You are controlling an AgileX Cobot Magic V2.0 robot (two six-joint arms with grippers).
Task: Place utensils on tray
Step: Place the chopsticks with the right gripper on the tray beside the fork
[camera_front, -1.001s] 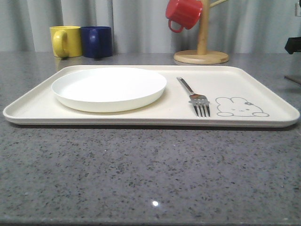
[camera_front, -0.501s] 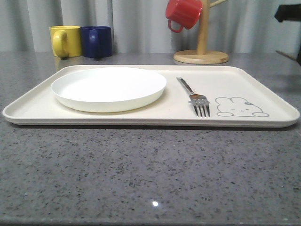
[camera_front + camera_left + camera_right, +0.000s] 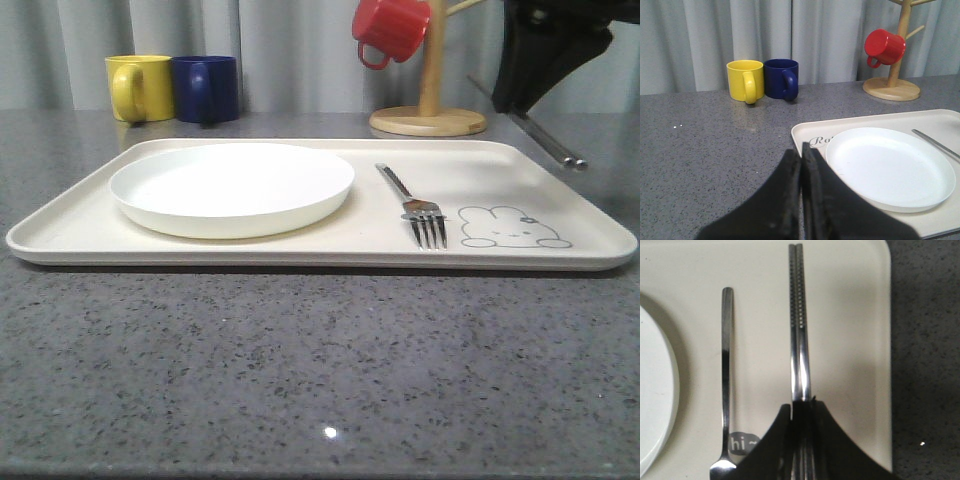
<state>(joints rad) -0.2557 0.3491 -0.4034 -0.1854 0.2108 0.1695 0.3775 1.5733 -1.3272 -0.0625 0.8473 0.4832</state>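
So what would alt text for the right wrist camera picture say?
Black gripper holds a pair of silver chopsticks over a cream tray, beside a fork lying on it. A white plate's edge shows.

The right gripper point(image 3: 545, 50) appears in the front view at about one o'clock as a matte black, angular body that narrows downward, with a few small pale specks near its top edge. In the right wrist view its fingers point(image 3: 771, 450) are plain black, flaring out into broad curved shoulders. The left gripper point(image 3: 801, 200) has the same matte black fingers point(image 3: 782, 200), long, tapered wedges with slightly rough, dusty surfaces.
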